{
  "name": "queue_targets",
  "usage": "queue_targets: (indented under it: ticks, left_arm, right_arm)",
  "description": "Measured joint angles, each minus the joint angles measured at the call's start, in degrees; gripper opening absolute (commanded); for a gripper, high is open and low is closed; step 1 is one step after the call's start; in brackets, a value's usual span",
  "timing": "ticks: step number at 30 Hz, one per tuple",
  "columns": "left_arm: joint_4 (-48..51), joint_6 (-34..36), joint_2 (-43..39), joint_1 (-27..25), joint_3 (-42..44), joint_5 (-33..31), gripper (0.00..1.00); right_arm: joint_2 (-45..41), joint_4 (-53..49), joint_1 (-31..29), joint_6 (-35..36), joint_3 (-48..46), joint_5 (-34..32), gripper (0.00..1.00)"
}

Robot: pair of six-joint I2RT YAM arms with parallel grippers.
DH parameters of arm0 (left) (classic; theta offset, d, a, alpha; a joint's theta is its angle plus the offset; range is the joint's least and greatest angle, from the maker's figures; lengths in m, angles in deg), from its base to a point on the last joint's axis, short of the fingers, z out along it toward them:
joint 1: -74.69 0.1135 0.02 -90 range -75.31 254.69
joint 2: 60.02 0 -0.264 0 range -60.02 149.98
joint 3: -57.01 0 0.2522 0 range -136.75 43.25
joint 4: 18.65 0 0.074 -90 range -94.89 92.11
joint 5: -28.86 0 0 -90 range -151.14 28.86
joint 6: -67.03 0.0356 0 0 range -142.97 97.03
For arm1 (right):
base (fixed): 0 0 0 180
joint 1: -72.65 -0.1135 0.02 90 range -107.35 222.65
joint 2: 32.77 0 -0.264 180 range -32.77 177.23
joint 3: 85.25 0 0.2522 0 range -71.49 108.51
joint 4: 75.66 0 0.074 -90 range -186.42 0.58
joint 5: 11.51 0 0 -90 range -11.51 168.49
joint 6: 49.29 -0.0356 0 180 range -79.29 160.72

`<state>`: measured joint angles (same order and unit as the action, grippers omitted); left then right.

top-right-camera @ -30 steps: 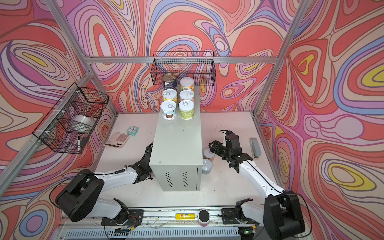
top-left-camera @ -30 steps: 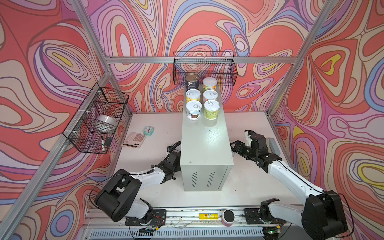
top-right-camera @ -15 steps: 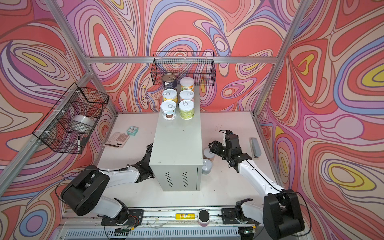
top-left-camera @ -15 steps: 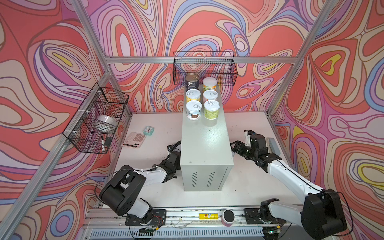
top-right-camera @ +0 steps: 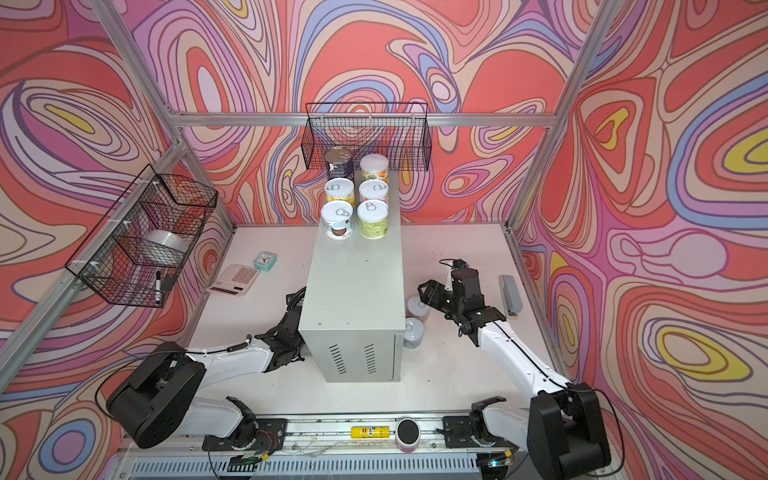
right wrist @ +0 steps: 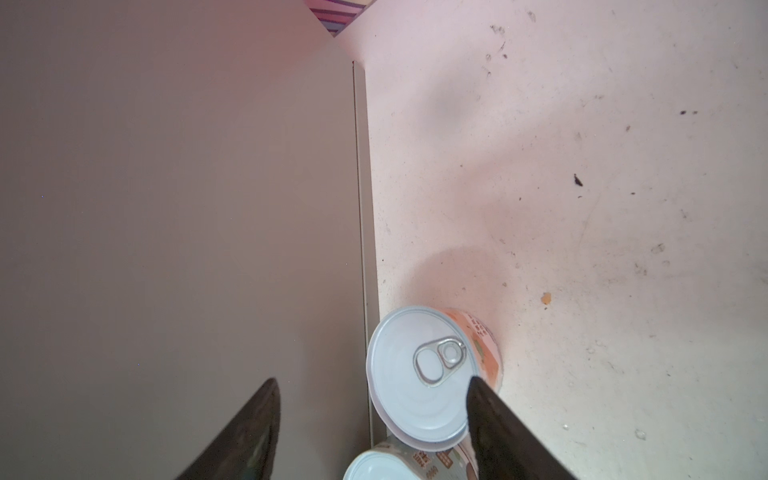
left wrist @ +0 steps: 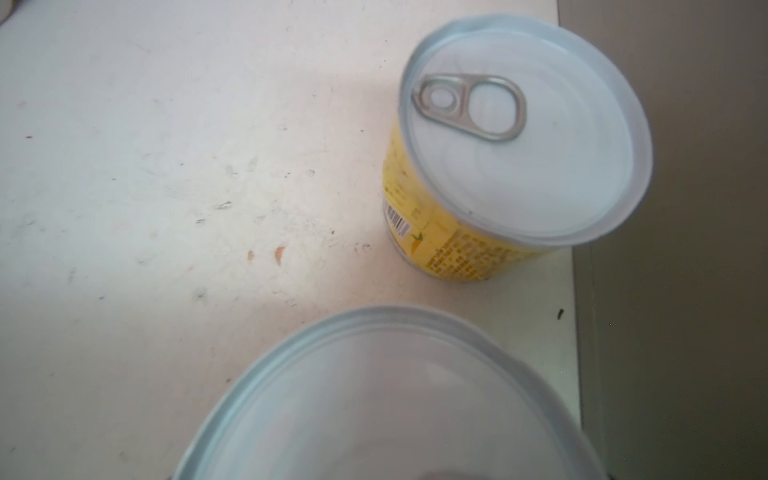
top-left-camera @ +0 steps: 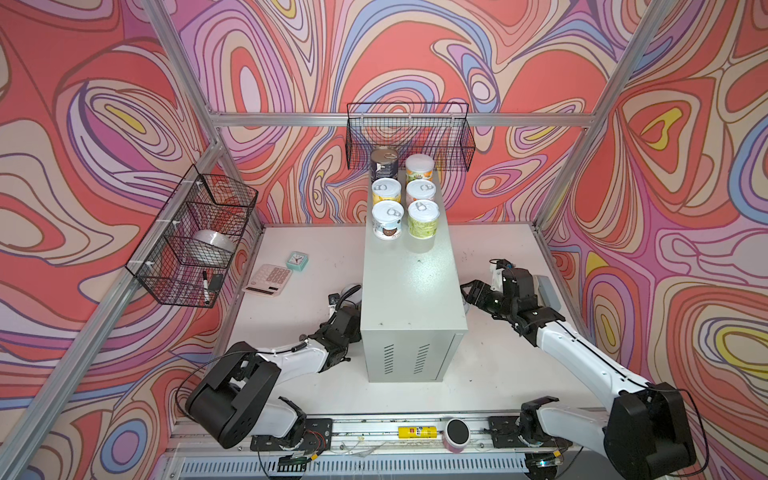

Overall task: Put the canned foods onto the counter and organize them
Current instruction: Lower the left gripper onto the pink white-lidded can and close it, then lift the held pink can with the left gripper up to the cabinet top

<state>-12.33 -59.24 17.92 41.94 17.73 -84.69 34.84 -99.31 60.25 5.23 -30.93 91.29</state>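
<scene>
The counter (top-left-camera: 409,291) stands mid-table, and both top views show several canned foods in two columns at its far end, with the dark-blue tin (top-left-camera: 384,164) at the back. My left gripper (top-left-camera: 349,307) reaches along the counter's left side, its tips hidden. In the left wrist view a white can lid (left wrist: 382,395) fills the near edge and covers the fingers; a yellow can (left wrist: 519,137) stands beyond it. My right gripper (right wrist: 372,380) hangs open at the counter's right side above an orange-label can (right wrist: 424,374), beside another can (right wrist: 386,465). Nothing is gripped there.
Black wire baskets hang on the left wall (top-left-camera: 195,241) and the back wall (top-left-camera: 409,137). A pink calculator (top-left-camera: 268,279) and a teal clock (top-left-camera: 297,261) lie at the left. A grey stapler (top-right-camera: 510,293) lies at the right. A yellow tube (top-left-camera: 417,432) and a pink cylinder (top-left-camera: 457,432) sit on the front rail.
My left arm has drawn back a little along the counter's left side. The right arm has barely moved. The cans on the counter stand as before.
</scene>
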Motion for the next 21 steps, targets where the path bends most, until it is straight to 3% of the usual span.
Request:
queue_targets:
  ticks: [10,14,21]
  left_arm:
    - [22.6,0.1,-20.3,-1.1,-7.6,-4.2,0.00]
    - [32.7,1.8,-27.0,-1.1,-15.2,-6.6,0.00]
    - [44.7,8.3,-29.6,-1.1,-32.8,-9.5,0.00]
  right_arm:
    - [-3.1,-0.4,0.0,0.0,0.0,-1.7,0.72]
    - [-4.2,-0.1,0.0,0.0,-1.1,-2.9,0.72]
    - [-6.3,0.1,0.0,0.1,-2.8,-4.4,0.73]
